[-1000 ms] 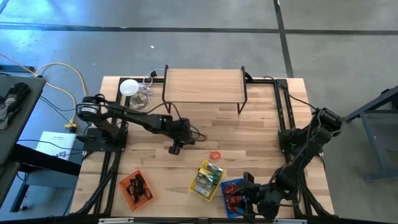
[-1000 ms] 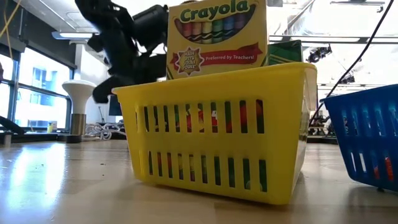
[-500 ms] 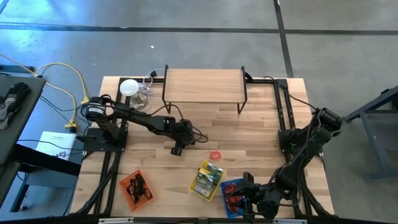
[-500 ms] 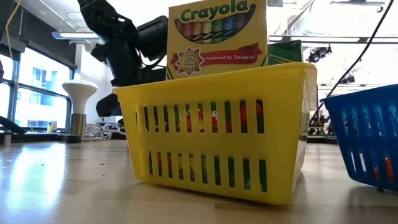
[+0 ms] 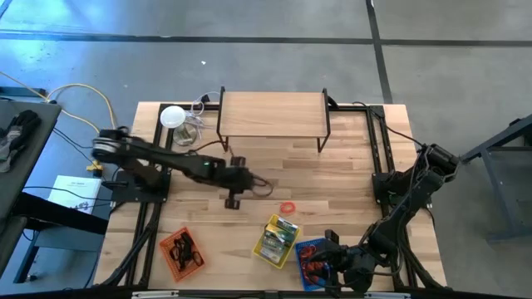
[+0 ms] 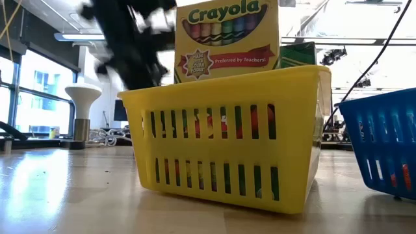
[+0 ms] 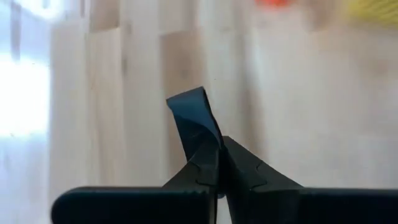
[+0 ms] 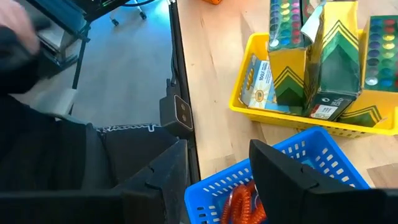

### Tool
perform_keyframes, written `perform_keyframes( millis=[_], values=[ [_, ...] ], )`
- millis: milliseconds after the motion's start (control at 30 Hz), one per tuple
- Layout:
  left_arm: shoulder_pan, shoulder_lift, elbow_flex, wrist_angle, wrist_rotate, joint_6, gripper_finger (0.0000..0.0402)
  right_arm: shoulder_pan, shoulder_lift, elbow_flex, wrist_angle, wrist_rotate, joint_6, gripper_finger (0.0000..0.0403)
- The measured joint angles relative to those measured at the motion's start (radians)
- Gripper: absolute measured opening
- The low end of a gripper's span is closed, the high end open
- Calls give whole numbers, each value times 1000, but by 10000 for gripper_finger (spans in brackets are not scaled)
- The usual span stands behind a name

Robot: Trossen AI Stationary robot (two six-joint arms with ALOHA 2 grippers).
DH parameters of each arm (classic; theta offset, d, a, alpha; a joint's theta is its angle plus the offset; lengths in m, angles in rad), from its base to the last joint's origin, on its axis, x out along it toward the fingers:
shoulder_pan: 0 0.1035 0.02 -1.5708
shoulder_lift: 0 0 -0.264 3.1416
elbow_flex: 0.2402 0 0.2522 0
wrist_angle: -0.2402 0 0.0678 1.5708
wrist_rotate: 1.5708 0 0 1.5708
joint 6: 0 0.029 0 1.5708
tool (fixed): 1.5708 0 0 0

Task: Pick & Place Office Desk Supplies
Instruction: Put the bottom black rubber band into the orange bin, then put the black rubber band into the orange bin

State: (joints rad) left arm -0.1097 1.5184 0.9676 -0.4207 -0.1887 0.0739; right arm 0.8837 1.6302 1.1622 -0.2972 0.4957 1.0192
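Observation:
My left gripper [image 5: 233, 199] hangs over the middle of the table, shut on a small black clip-like piece [image 7: 194, 121]. A red rubber-band loop [image 5: 288, 207] lies flat on the wood to its right. In the low view the left gripper [image 6: 127, 52] is a blur above and behind the yellow basket [image 6: 227, 143]. My right gripper [image 8: 217, 168] waits open at the near right, over the blue basket [image 5: 309, 259], which holds red rubber bands [image 8: 245, 202]. My left gripper pinches the black clip-like piece by its near end [image 7: 208, 149] between the two fingertips. The rest of the piece sticks out beyond the fingers, tilted. The fingers slant down toward the table. The piece seems lifted clear of the wood.
The yellow basket [image 5: 277, 239] holds crayon and paint boxes. An orange basket [image 5: 181, 252] with dark and red bits sits at the near left. A wooden shelf on black legs [image 5: 273, 116] stands at the far middle, a white disc with wiring [image 5: 172, 117] at the far left.
My left gripper dipped toward the table, shut on the black clip-like piece, then rose quickly with it and rolled a little. The piece has come up off the wood.

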Motion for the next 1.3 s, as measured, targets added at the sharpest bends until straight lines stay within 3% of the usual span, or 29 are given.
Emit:
perform_keyframes(
  millis=[133, 267, 367, 467, 633, 833, 1200, 1300],
  values=[
    [-127, -147, 78, -257, 73, -221, 2, 0, 0, 0, 0, -1, -43, 160],
    [-279, -273, 101, -452, 190, -548, 2, -1, 0, 0, 0, 2, -106, 160],
    [-400, -322, 100, -529, 270, -773, 2, -7, 0, 0, 1, 2, -133, 160],
    [-527, -324, 91, -568, 248, -935, 1, -17, 0, 0, 2, 3, -133, 161],
    [-663, -248, 85, -591, 250, -1054, 1, -30, 0, 0, 14, 2, -126, 161],
    [-748, -119, 85, -586, 289, -1146, 10, -35, 0, 0, 49, 0, -132, 161],
    [-758, 32, 85, -584, 288, -1191, 124, -35, 0, 0, 47, -1, -160, 160],
    [-731, 29, 94, -586, 378, -1164, 144, -35, 0, 0, 48, -1, -187, 160]
  ],
)
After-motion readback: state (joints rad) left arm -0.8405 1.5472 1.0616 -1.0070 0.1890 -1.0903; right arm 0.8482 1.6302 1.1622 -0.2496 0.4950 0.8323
